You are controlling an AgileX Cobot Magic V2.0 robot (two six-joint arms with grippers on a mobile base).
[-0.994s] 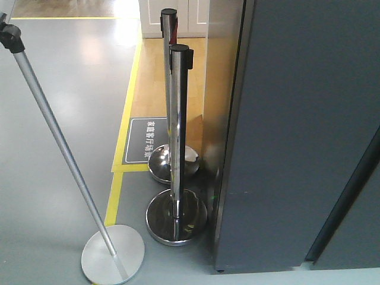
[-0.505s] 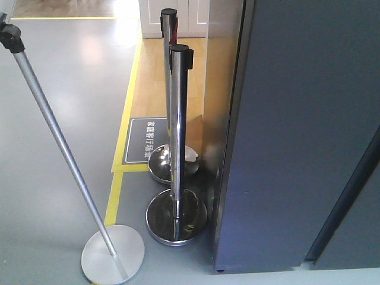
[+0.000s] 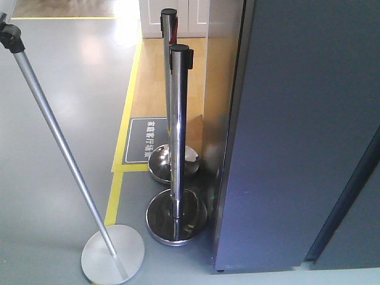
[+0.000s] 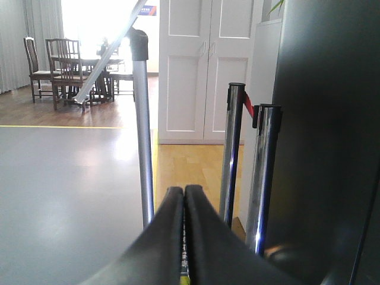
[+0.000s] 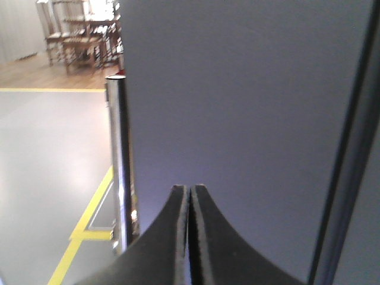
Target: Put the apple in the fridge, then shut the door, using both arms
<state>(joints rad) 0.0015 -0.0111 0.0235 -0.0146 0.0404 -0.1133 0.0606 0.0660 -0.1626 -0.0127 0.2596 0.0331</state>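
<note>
Left gripper (image 4: 184, 193) and right gripper (image 5: 190, 191) both level, jaws pressed together, empty, right one facing the door (image 5: 237, 101).

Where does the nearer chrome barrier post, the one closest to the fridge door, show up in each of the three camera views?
Front view: the nearer chrome post stands centre, just left of the door.
Left wrist view: it rises right of centre, beside the dark surface at right, above the left gripper.
Right wrist view: it stands left of centre, at the door's left edge, left of the right gripper.
Shared landmark: the yellow floor line.
</note>
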